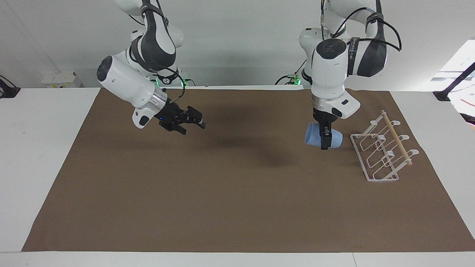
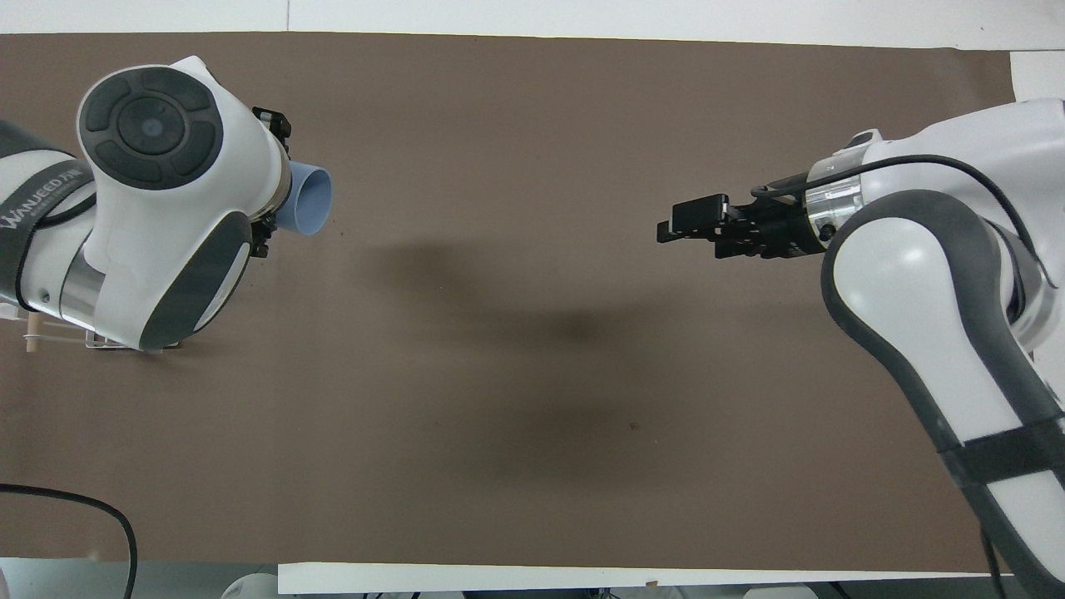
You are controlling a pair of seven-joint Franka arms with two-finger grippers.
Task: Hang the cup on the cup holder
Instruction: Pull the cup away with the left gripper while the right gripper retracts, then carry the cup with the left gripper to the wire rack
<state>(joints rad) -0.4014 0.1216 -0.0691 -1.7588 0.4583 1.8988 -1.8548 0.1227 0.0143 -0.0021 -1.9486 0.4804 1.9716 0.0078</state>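
Note:
The light-blue cup [image 1: 315, 138] is in my left gripper [image 1: 325, 142], which is shut on it. The cup lies on its side in the air, its mouth toward the right arm's end of the table. It hangs over the brown mat just beside the white wire cup holder [image 1: 382, 152], apart from it. In the overhead view the cup [image 2: 309, 200] sticks out from under the left wrist, and the left arm hides most of the holder; only a corner [image 2: 33, 339] shows. My right gripper [image 1: 195, 121] is open and empty over the mat toward the right arm's end; it also shows in the overhead view [image 2: 691, 226].
A brown mat [image 1: 237, 200] covers most of the white table [image 1: 41, 148]. The holder's wooden dowel [image 1: 397, 138] runs across the top of its prongs.

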